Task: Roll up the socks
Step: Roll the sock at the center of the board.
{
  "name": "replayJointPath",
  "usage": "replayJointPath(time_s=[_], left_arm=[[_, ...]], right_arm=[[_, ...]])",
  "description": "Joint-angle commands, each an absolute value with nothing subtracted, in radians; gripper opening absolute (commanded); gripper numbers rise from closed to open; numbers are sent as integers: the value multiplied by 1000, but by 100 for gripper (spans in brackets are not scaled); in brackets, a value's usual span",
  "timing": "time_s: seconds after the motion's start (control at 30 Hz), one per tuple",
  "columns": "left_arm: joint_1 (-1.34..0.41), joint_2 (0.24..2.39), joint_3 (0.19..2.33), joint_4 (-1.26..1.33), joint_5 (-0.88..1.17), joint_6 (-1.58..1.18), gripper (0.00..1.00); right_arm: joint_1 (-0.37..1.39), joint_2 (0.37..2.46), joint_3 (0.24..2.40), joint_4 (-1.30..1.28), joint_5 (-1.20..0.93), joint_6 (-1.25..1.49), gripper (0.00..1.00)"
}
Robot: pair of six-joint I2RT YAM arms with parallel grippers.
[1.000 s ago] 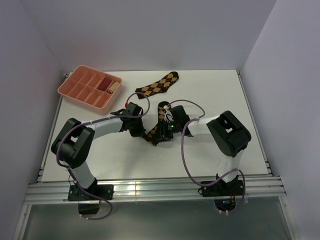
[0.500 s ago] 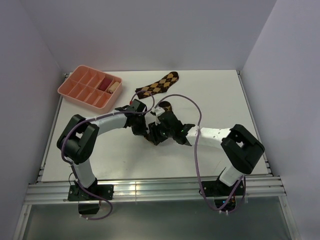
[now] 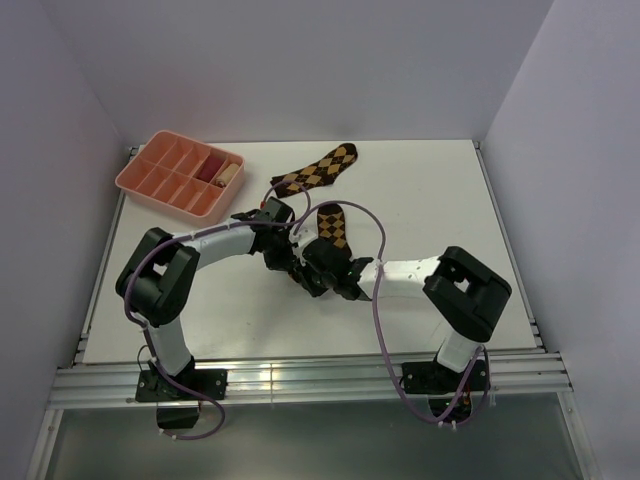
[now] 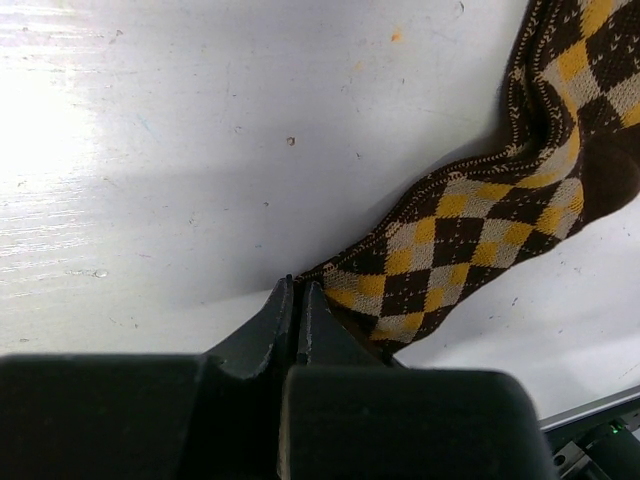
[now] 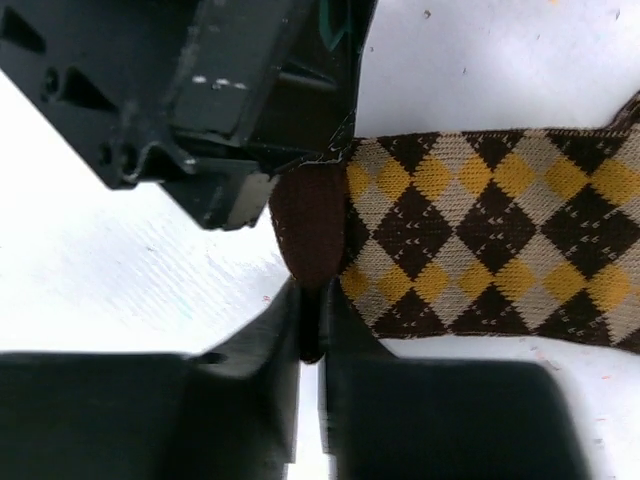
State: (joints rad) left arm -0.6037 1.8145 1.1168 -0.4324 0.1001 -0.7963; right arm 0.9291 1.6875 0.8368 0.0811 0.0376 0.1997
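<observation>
Your left gripper (image 4: 297, 292) is closed tight on a corner of the nearer sock (image 3: 331, 225). Your right gripper (image 5: 312, 300) pinches its brown tip, almost shut. From both, the sock's length runs away across the tabletop (image 3: 450, 200). The second sock (image 3: 320, 170) lies well apart, farther back.

So the right arm (image 3: 405, 270) is swinging back in from that stretched-out reach, its elbow pulling away from the desk's (image 3: 520, 200) right edge and the forearm lying low. The right gripper (image 5: 310, 330) was spreading wide a moment ago and is now closing down again. It looks like it's closing on the plain brown end of the near sock (image 5: 480, 230). The left gripper (image 3: 285, 262) is nudging slightly toward the far edge. The sock's far end is coming out from under the right arm and showing more diamonds.
</observation>
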Motion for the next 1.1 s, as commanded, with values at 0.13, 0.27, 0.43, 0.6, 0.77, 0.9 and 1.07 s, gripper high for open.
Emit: replayJointPath(time_s=[0.13, 0.27, 0.43, 0.6, 0.77, 0.9, 1.07], left_arm=[[-598, 1763, 1123, -431, 45, -813, 21], [-580, 1686, 1094, -385, 17, -870, 46], [-572, 1568, 1005, -282, 21, -914, 62], [-575, 1488, 910, -193, 83, -897, 63], [-595, 1468, 825, -97, 115, -887, 59], [-609, 1483, 763, -14, 143, -899, 60], [-626, 1540, 759, 69, 170, -907, 60]], right_arm=[[873, 1678, 807, 107, -133, 294, 0], [766, 1700, 762, 181, -342, 420, 0], [623, 1750, 701, 322, -572, 556, 0], [525, 1828, 646, 471, -768, 701, 0], [460, 1928, 603, 635, -871, 850, 0], [416, 1974, 586, 683, -914, 901, 0], [413, 1980, 609, 585, -896, 858, 0]])
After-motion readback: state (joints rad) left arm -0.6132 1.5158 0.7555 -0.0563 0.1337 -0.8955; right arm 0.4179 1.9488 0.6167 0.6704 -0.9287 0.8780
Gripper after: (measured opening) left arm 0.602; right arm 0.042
